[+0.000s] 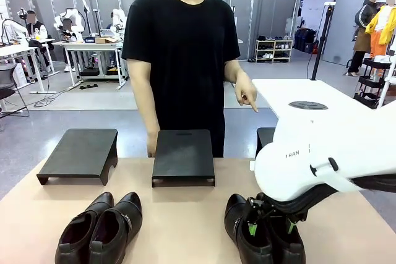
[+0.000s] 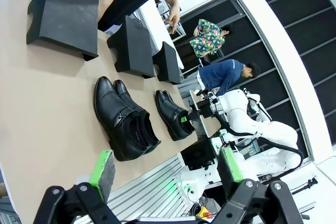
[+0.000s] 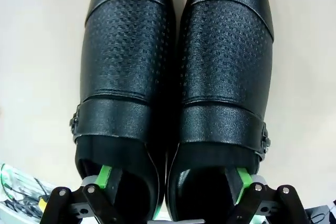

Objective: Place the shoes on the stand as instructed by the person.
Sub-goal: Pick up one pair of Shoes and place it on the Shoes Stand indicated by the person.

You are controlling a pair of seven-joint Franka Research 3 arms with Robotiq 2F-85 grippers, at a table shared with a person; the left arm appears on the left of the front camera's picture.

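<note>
The tan tabletop before me spreads across the lower frame. Beyond it, right of centre, a white table carries a dark round disc, with a black pole rising behind. A low shelf rack stands upper right. White desks line the upper left, above cables on grey floor.

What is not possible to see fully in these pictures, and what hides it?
Front view: the third stand is mostly behind the right arm.
Front view: the left pair of shoes has its heels cut by the bottom edge.
Right wrist view: the heels of the right pair of shoes are behind the right claw.
Left wrist view: that claw is too small to judge.
</note>
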